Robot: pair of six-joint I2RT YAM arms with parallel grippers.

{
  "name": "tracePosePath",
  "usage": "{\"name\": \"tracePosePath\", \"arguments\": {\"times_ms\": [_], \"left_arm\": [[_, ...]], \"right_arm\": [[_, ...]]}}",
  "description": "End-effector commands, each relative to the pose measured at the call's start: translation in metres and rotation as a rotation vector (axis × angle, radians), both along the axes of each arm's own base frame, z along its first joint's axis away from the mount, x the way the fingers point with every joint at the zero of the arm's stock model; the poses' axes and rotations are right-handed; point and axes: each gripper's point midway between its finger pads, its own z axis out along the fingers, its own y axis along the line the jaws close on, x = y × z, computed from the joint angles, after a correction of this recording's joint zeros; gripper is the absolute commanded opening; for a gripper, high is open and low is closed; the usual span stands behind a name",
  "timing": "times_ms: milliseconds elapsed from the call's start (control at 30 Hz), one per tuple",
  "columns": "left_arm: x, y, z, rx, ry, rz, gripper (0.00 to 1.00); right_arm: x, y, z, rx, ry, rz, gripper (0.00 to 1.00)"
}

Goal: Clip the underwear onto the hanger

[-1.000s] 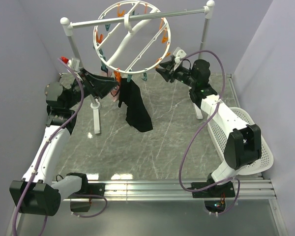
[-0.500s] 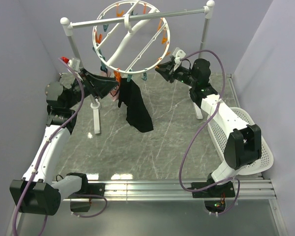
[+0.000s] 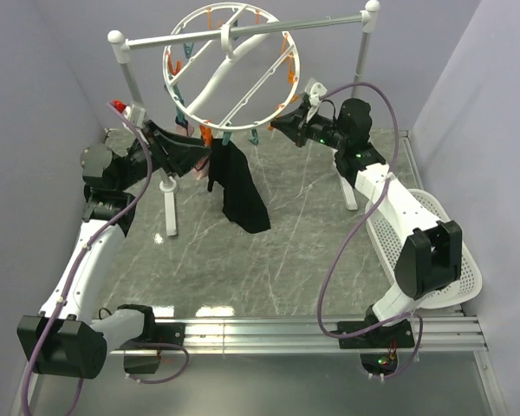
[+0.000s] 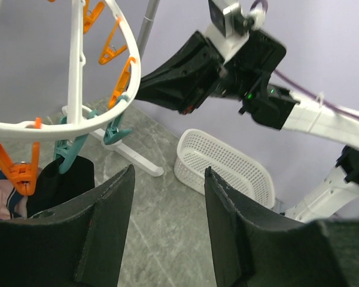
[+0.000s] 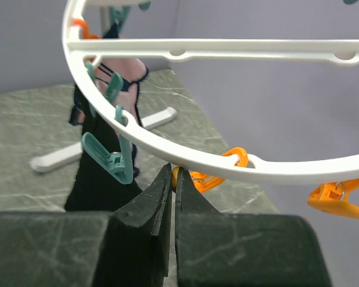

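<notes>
Top external view, starting left: left gripper (image 3: 204,154) half open, grasping nothing, parked just left of the underwear (image 3: 237,184). Black and limp, apparently pinched at one corner by a teal clothespin (image 4: 67,156) above those fingers, the rest drooping toward the table. Further right: right gripper (image 3: 277,124) closer in than a second ago, clenched on an orange clothespin, tips just beneath the hanger (image 3: 213,82) rim. Probably lining up a second clip.
</notes>
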Motion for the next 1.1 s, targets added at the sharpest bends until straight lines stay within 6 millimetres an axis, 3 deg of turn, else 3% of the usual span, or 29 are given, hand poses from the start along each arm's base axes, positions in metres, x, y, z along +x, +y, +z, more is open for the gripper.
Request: {"name": "tracePosePath", "arguments": {"times_ms": [0, 300, 500, 633, 833, 1067], "left_arm": [[-0.016, -0.005, 0.008, 0.060, -0.120, -0.041, 0.56], [-0.029, -0.029, -0.006, 0.287, -0.408, -0.002, 0.56], [-0.024, -0.046, -0.008, 0.315, -0.489, 0.102, 0.55], [-0.026, -0.070, -0.016, 0.350, -0.534, 0.085, 0.54], [-0.015, -0.093, -0.021, 0.400, -0.576, 0.157, 0.53], [0.015, -0.097, -0.022, 0.406, -0.505, 0.299, 0.49]], "right_arm": [[-0.027, 0.007, 0.050, 0.083, 0.042, 0.053, 0.00], [-0.064, 0.018, 0.046, 0.128, 0.272, 0.055, 0.00], [-0.088, 0.024, 0.051, 0.182, 0.363, 0.048, 0.00], [-0.100, 0.026, 0.057, 0.208, 0.410, 0.030, 0.00], [-0.114, 0.032, 0.057, 0.206, 0.430, 0.015, 0.00], [-0.128, 0.031, 0.057, 0.217, 0.455, 0.005, 0.00]]}}
